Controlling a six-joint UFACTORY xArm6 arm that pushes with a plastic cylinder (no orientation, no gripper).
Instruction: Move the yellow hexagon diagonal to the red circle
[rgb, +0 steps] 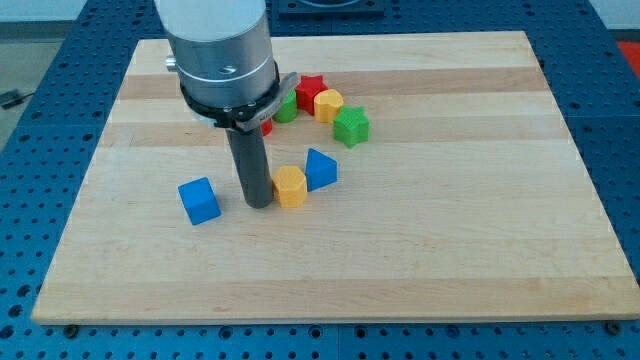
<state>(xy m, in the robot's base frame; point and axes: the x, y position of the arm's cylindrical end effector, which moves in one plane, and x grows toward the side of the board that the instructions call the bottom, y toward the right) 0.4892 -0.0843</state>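
Wood board (480, 250) fills most of the view, lying on a blue perforated table (40, 120). Arm (220, 50) comes down from the view's top, big grey cylinder w/ dark collar, ending in a dark rod (250, 160). No jaws on this rig, just the rod, so nothing is clenched or grasped. My tip (259, 205) sits on the board just left of the yellow hexagon (290, 187), touching or nearly so; can't tell which. Blue cube (199, 200) lies further to the view's left of the tip, apart from it. Blue triangle (320, 168) is just right of the hexagon, touching it or almost. Toward the view's top is a cluster: green star (351, 126) at its right, yellow block (328, 104) w/ rounded shape next to it, red star (311, 92) just beyond that, green block (287, 108) to the left, shape unclear. A bit of red block (266, 127) peeks out beside the rod below the collar, mostly hidden, shape can't be told. Hexagon sits near board centre, toward the view's bottom from the cluster and a little right of that red bit.
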